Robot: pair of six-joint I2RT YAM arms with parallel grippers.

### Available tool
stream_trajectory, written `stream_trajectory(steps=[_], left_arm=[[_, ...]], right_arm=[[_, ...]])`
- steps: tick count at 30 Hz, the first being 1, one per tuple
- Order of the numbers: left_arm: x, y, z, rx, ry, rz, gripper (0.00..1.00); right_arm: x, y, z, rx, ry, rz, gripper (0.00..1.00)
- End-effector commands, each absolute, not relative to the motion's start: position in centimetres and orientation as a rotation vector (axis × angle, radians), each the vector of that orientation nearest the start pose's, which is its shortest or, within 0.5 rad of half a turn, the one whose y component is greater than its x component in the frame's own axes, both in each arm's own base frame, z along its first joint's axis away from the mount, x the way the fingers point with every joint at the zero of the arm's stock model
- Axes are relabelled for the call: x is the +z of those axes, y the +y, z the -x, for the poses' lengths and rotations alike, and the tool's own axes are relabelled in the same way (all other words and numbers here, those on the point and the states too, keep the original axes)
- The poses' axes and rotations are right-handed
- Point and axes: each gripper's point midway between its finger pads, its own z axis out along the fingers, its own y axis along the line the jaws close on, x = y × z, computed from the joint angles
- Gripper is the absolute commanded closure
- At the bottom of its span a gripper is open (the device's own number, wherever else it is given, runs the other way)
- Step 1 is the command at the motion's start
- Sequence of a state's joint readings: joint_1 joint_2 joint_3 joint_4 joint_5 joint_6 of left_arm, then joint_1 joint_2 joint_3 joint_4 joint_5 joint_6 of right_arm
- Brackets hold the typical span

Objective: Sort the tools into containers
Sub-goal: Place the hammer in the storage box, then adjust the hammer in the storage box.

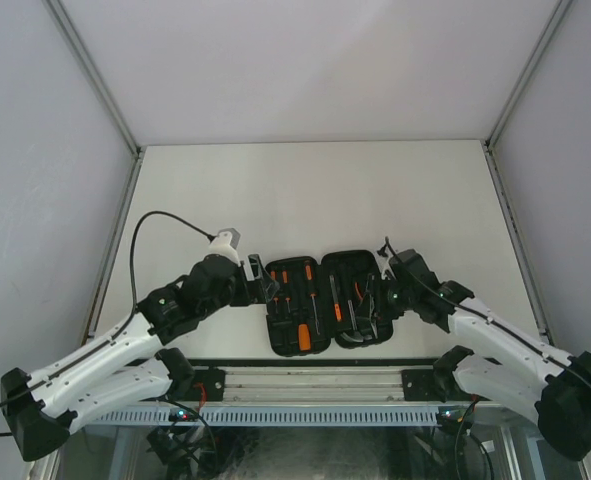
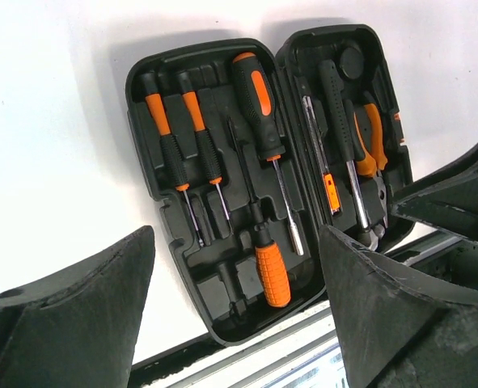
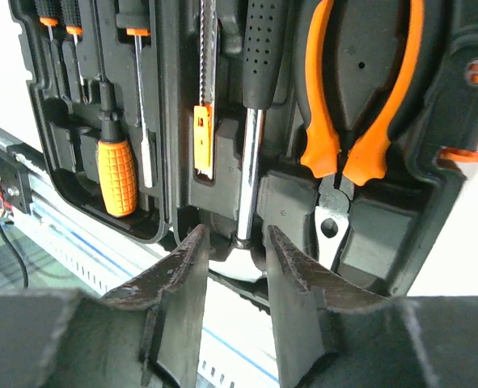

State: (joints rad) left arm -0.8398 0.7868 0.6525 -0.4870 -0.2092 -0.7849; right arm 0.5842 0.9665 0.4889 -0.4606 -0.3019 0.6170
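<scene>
Tools [image 2: 259, 105] slotted in open case [image 2: 214, 50]; right claw [image 3: 237, 238] ajar at hammer [image 3: 255, 97]

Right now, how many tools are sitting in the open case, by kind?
Thin screwdrivers: 2
Thick screwdrivers: 2
Hammer: 1
Pliers: 1
Slim metal tool with orange slider: 1
Total: 7
</scene>
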Motion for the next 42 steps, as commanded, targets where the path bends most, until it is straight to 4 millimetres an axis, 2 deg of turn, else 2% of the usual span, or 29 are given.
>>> stream_trajectory(steps=[1, 5, 14, 20, 32, 42], left_arm=[[15.5, -20.0, -19.1, -0.699, 2.248, 0.075, 0.15], [14.7, -19.8, -19.0, -0.687, 2.262, 0.083, 0.15], [14.0, -19.5, -19.0, -0.675, 2.274, 0.089, 0.15], [13.6, -19.4, -18.9, -0.675, 2.278, 0.095, 0.16], [13.2, -19.4, -18.7, -0.683, 2.282, 0.098, 0.16], [13.2, -19.2, -18.7, -0.685, 2.278, 0.103, 0.16]], right_arm=[[8.3, 18.3, -15.9, 0.731, 2.590, 0.147, 0.69], [8.6, 19.1, -16.0, 0.692, 2.565, 0.194, 0.82], [7.7, 20.7, -17.2, 0.562, 2.579, 0.202, 0.95], [7.5, 21.3, -18.2, 0.538, 2.571, 0.189, 0.98], [6.5, 22.0, -19.9, 0.472, 2.604, 0.193, 0.98], [4.6, 21.6, -19.4, 0.403, 2.674, 0.210, 0.98]])
